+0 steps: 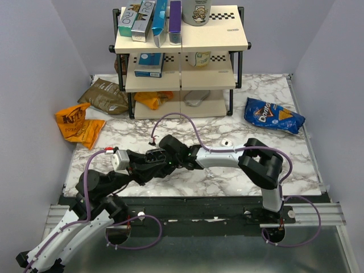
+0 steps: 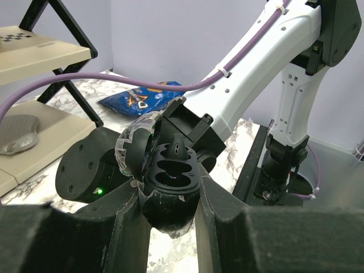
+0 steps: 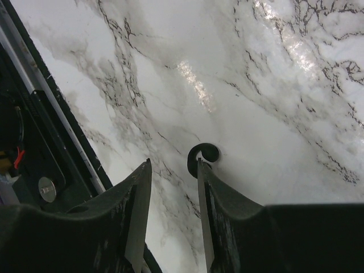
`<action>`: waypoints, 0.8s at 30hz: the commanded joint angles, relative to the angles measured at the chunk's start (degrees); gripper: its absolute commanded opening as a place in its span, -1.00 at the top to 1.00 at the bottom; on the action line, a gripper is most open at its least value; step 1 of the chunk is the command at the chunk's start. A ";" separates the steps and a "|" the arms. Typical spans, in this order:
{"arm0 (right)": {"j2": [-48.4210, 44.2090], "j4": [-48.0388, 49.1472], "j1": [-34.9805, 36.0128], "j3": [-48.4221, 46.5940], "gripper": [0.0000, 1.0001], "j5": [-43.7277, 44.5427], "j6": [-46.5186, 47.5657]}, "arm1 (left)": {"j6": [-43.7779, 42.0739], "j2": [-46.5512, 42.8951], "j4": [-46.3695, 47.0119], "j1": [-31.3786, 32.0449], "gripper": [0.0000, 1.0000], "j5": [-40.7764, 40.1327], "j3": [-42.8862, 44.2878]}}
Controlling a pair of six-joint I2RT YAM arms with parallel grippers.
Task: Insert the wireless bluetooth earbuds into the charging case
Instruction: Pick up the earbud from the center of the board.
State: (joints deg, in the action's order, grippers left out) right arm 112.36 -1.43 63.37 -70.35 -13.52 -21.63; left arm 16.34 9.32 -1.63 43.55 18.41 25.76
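My left gripper (image 2: 170, 200) is shut on the charging case (image 2: 170, 185), a black oval held with its lid (image 2: 135, 143) swung open to the left. Two dark sockets show inside it. A small black rounded piece (image 2: 177, 149) sits at its far end; I cannot tell whether it is a bud. My right gripper (image 3: 173, 166) is open and points down at the marble table. One tiny black earbud (image 3: 205, 153) lies on the table at the tip of its right finger (image 3: 211, 187), outside the gap. In the top view both grippers (image 1: 149, 165) (image 1: 166, 149) meet near the table's front.
A three-tier shelf (image 1: 182, 57) with boxes stands at the back. A blue chip bag (image 1: 274, 115) lies at the right. An orange bag (image 1: 77, 122) and a brown bag (image 1: 105, 96) lie at the left. A small white object (image 1: 226, 141) lies beside the right arm. The table's dark front rail (image 3: 34, 108) is close.
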 commanded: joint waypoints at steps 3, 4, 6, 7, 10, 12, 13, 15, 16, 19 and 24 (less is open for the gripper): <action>2.43 -1.03 -0.09 -2.78 0.07 1.13 -0.52 | 0.89 0.00 0.40 -0.13 1.00 -0.66 -0.18; 2.52 -1.03 -0.09 -2.78 0.07 1.21 -0.61 | 0.80 -0.09 0.31 -0.13 1.00 -0.66 -0.27; 2.25 -0.94 -0.09 -2.95 0.07 1.04 -0.61 | 0.89 -0.18 0.22 -0.13 1.00 -0.75 -0.27; 2.34 -1.03 -0.09 -3.04 0.07 0.86 -0.52 | 0.89 -0.27 0.22 -0.13 1.00 -0.75 -0.44; 2.96 -1.20 -0.09 -3.39 0.07 0.77 -0.61 | 0.71 -0.27 0.22 -0.13 1.00 -0.75 -0.36; 3.39 -1.47 -0.18 -3.39 0.07 0.95 -0.61 | 0.80 -0.27 0.22 -0.13 1.00 -0.84 -0.36; 3.57 -1.64 -0.09 -3.22 0.07 1.12 -0.70 | 0.80 -0.27 0.31 -0.13 1.00 -0.66 -0.36; 3.83 -2.08 -0.18 -3.13 0.07 1.65 -0.70 | 0.80 -0.27 0.22 -0.13 1.00 -0.75 -0.36; 3.92 -2.26 -0.18 -2.96 0.07 2.00 -0.87 | 0.80 -0.27 0.14 -0.13 1.00 -0.75 -0.36; 3.93 -3.14 -0.62 -2.34 0.07 3.23 -1.22 | 0.89 -0.36 0.13 -0.13 1.00 -0.84 -0.36; 3.05 -3.58 -0.97 -0.59 0.07 5.78 -1.66 | 0.89 -0.18 0.22 -0.13 1.00 -0.92 -0.36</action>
State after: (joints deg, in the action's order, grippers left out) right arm 114.37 -1.89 62.98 -72.27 -11.77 -22.72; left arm 16.58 9.32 -1.65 43.57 18.41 25.74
